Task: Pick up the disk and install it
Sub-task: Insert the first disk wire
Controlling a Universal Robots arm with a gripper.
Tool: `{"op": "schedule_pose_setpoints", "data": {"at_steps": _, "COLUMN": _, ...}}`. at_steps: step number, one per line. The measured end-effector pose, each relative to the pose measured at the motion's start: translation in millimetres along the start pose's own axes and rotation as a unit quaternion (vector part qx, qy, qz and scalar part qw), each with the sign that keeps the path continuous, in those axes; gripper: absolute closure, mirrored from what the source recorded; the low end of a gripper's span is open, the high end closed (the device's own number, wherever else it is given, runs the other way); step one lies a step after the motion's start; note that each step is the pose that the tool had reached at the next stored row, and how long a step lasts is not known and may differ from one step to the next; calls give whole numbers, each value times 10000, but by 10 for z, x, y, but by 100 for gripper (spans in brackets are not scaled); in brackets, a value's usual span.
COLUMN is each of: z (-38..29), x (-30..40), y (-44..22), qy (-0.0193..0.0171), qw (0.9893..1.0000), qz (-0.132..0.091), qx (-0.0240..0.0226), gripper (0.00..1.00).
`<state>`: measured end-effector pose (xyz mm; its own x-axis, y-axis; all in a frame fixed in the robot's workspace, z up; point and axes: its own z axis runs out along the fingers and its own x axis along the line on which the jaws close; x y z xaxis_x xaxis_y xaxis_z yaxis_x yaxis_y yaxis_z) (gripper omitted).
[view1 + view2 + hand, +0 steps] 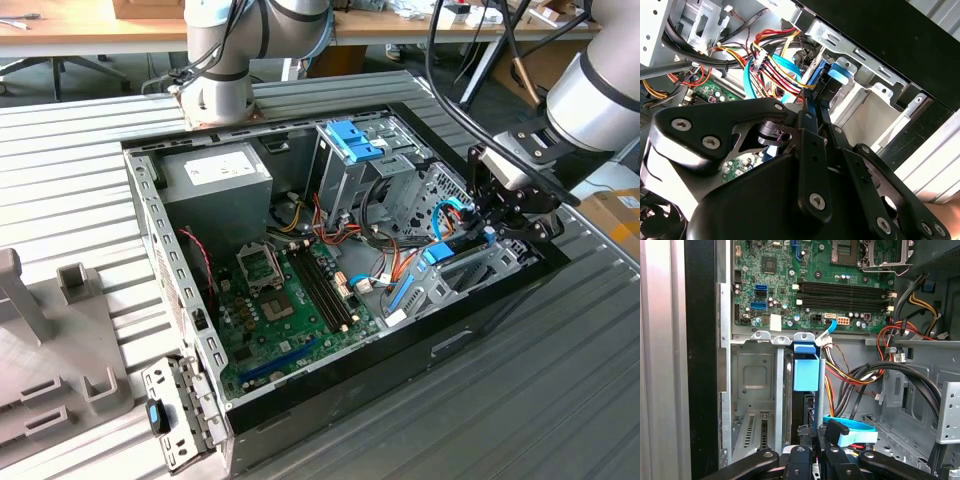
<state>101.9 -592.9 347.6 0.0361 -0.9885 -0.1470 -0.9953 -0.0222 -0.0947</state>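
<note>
disk point(805, 380) stood on edge in drive bay point(755, 390), case point(150, 230) corner | long axis ran straight out from gripper point(812, 440) toward motherboard point(790, 280) | fingers point(809, 117) pinched on its near end

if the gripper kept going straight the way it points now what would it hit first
Most likely the disk, on edge in the grey drive bay right ahead of the gripper; they may be touching.

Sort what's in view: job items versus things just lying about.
Job: the disk, the hand gripping it, the grey bay it sits in.
Lying about: green motherboard, power supply, tall cage, bundled cables, grey fixture.
</note>
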Motion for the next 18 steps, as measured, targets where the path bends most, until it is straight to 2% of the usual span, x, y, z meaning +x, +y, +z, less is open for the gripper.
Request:
{"op": "schedule_pose_setpoints", "data": {"at_steps": 8, "z": 2, "x": 6, "y": 1, "qy": -6, "qw": 10000, "qz": 0, "qx": 7, "gripper": 84}}
{"op": "schedule_pose_setpoints", "data": {"at_steps": 11, "z": 1, "x": 7, "y": 4, "qy": -19, "qw": 10000, "qz": 1, "qx": 9, "gripper": 84}}
{"op": "schedule_pose_setpoints", "data": {"at_steps": 18, "z": 12, "x": 9, "y": 20, "qy": -32, "qw": 10000, "qz": -2, "qx": 35, "gripper": 84}}
